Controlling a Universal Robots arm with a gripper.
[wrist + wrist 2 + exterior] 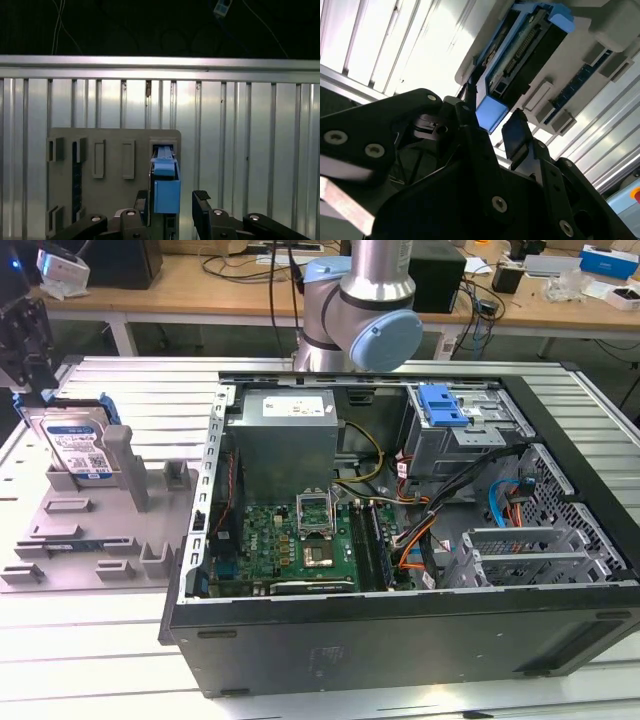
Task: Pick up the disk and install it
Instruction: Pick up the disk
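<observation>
Exterior view first: your flat silver-metal hard drive [75, 445], with its white-and-blue label and blue plastic bracket, stands on edge in a slot of the grey plastic holder tray [60, 540]. That is at the exterior view's left, well apart from the open black computer case [400, 640]. The dark claw [25, 375] hangs at the hard drive's upper edge, near a corner of the slatted aluminium surface [150, 390]. A grey upright post [120, 460] of the tray stands just beside the hard drive, on the side facing the case.

In the first wrist view your claw [172, 202] is spread wide and grips nothing. One black finger [141, 204] sits close against one face of the hard drive [166, 192]; you cannot tell whether it touches. The opposite side has a bright strip of slats showing before the other finger. In the second wrist view the claw [492, 120] straddles the bracket's blue tab.

Inside the case, a blue ribbed plastic latch [443, 405] lies on the metal drive cage, with orange and blue cables [500, 505] bunched just beside it.
</observation>
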